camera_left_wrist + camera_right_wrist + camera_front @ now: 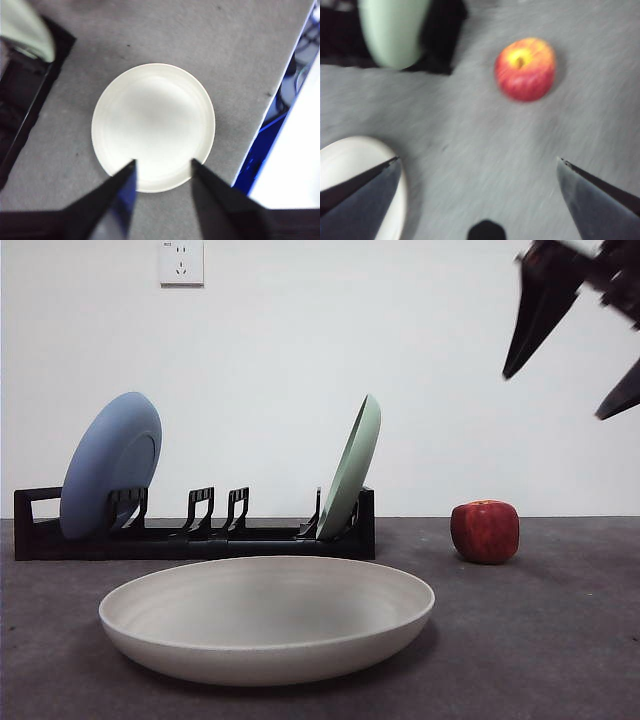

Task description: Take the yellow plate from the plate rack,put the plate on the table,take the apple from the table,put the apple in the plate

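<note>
nearest the lens, the yellow plate [267, 618] lies flat on the table [540, 640], the apple [485, 531] sits mid-right, and the wide-open right gripper [575, 340] at upper right could nudge that round apple rolling if it closes off-centre.

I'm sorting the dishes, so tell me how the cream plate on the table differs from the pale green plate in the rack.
The cream plate lies flat on the table; the pale green plate stands tilted on edge at the end of the black plate rack. The cream plate is off-white, the other pale green. Both are round, matte and empty.
</note>
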Motion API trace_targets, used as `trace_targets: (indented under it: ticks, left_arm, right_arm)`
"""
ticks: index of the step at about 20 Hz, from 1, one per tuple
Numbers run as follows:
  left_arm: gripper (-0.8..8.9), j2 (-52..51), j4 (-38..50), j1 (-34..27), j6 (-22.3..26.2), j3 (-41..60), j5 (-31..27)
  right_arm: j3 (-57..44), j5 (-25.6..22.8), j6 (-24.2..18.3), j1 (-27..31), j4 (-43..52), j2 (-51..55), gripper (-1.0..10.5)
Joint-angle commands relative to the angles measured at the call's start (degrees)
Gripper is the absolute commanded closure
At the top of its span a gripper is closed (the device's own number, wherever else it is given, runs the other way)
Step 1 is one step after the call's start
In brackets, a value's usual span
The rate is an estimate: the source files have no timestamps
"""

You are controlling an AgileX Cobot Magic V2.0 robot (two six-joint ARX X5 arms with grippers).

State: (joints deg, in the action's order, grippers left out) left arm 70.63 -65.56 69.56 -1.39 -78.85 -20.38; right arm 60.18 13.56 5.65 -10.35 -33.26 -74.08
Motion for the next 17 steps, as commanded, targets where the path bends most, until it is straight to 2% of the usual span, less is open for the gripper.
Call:
trace_targets:
  ticks: [1, 6, 10, 17]
  left_arm:
    - [8.15, -4.90, -1.38, 0.20, -6.29, 0.09, 0.00]
    - [8.15, -13.90, -5.46, 0.20, -7.65, 0.09, -0.24]
    - [8.15, -18.99, -5.57, 0.17, -7.67, 0.09, -0.28]
    - [8.15, -21.18, -7.67, 0.17, -9.18, 0.11, -0.66]
  right_arm:
    - [4.59, -2.05, -1.66, -0.63, 1.27, -6.67, 1.8]
    - [12.39, -3.52, -1.84, -0.61, 2.08, -20.02, 1.8]
    - [17.49, -4.24, -1.29, -0.63, 2.38, -28.72, 0.6]
    - [18.43, -5.27, -1.36, -0.92, 7.13, -36.09, 0.7]
